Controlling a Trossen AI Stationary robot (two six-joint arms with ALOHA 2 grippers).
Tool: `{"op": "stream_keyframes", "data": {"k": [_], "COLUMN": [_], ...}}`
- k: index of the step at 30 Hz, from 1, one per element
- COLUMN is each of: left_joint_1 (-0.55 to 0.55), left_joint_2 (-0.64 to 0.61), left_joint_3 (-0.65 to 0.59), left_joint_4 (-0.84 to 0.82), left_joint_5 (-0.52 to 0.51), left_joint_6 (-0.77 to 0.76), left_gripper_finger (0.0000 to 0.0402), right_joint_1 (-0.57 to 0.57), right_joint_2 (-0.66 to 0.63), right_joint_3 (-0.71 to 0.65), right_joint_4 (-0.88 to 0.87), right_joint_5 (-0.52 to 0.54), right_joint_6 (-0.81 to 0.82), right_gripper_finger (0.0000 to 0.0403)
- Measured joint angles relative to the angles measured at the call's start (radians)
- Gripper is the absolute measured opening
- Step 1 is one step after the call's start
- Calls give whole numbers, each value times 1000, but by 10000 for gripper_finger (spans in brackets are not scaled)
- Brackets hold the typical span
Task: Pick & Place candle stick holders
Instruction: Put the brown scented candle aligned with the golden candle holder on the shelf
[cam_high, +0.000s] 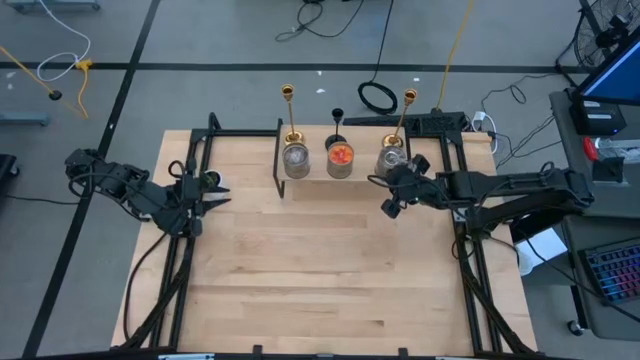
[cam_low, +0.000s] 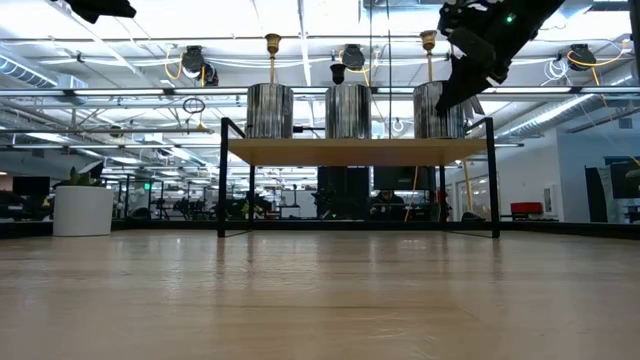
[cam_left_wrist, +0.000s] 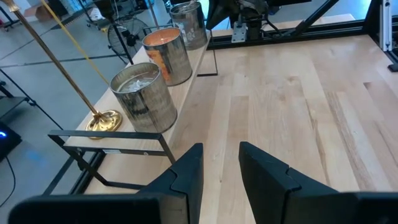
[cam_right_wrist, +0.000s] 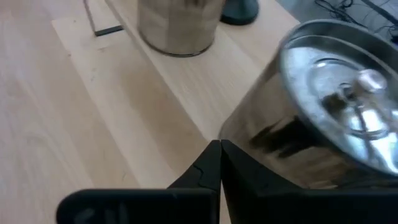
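Two tall gold candle stick holders (cam_high: 290, 115) (cam_high: 403, 115) and a shorter black one (cam_high: 338, 125) stand on their round bases at the back of a raised wooden shelf (cam_high: 315, 178), behind three metal cans. My right gripper (cam_high: 392, 203) is shut, just in front of the right can (cam_right_wrist: 311, 112). My left gripper (cam_left_wrist: 221, 162) is open and empty over the table's left side (cam_high: 205, 190). The left gold holder's base (cam_left_wrist: 104, 120) shows in the left wrist view. My right gripper's shut fingertips (cam_right_wrist: 214, 155) stand close against the near wall of the right can (cam_right_wrist: 249, 134), slanting down from the table's right side. I cannot tell whether they touch it.
The left can (cam_high: 296, 160), the middle can with orange contents (cam_high: 340, 158) and the right can (cam_high: 391, 158) stand in a row along the shelf's front. Black frame rails (cam_high: 190, 230) (cam_high: 470, 250) run along both table sides. Bare wood (cam_high: 320, 270) lies in front of the shelf.
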Motion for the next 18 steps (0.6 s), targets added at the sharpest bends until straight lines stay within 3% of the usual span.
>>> {"op": "stream_keyframes", "data": {"k": [18], "left_joint_1": [0], "left_joint_2": [0], "left_joint_3": [0], "left_joint_4": [0], "left_joint_5": [0], "left_joint_6": [3], "left_gripper_finger": [108], "right_joint_1": [-32], "right_joint_2": [0], "right_joint_3": [0], "right_joint_4": [6], "right_joint_5": [22], "right_joint_6": [-19], "right_gripper_finger": [1]}}
